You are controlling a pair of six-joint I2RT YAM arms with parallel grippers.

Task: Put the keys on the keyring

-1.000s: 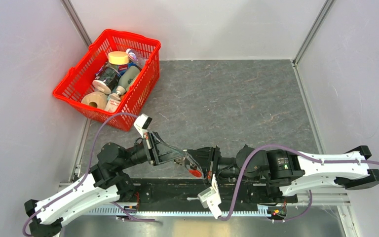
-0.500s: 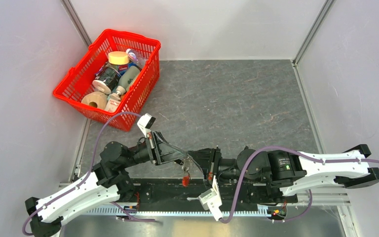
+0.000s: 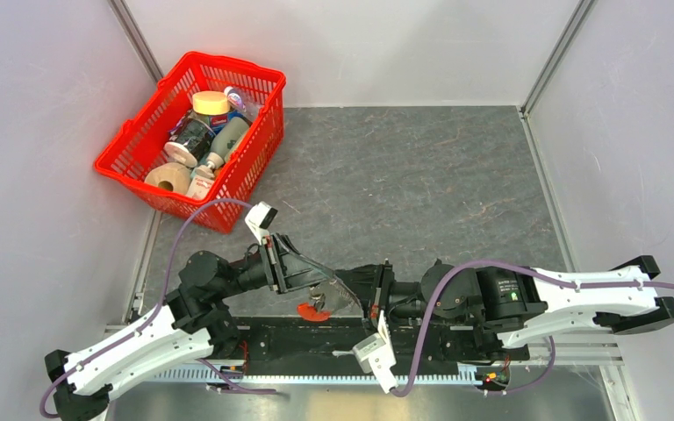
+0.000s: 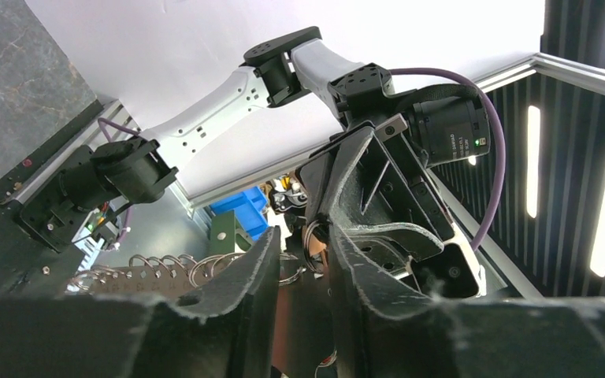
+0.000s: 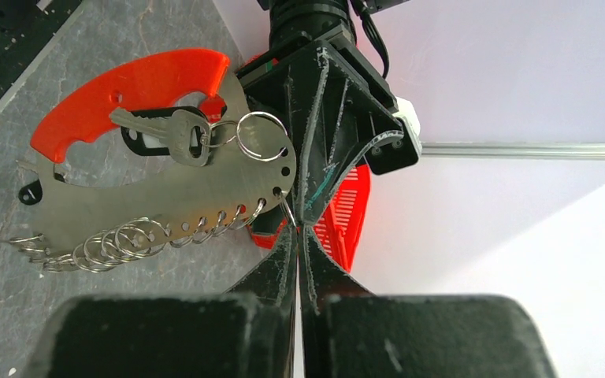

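Observation:
The keyring is a silvery metal plate (image 5: pixel 165 197) with a curved red tag (image 5: pixel 134 87) and several wire rings (image 5: pixel 118 244) along its lower edge. One key (image 5: pixel 175 135) with a silver blade and head hangs on a larger ring (image 5: pixel 261 135) at the plate's corner. My right gripper (image 5: pixel 298 224) is shut on a thin ring at the plate's edge and holds the keyring up. From above, the red tag (image 3: pixel 309 310) hangs below the two grippers. My left gripper (image 4: pixel 305 236) faces the right one, its jaws apart around a ring (image 4: pixel 313 240) without clamping it.
A red basket (image 3: pixel 228 63) full of bottles and tape rolls sits at the back left. The grey stone-patterned tabletop (image 3: pixel 421 184) is walled on three sides. A black rail and base plate (image 3: pixel 298 338) run along the near edge under the grippers.
My left gripper's jaws have parted and let go of the keyring. The red tag has swung down and to the left. My right gripper has stayed shut.

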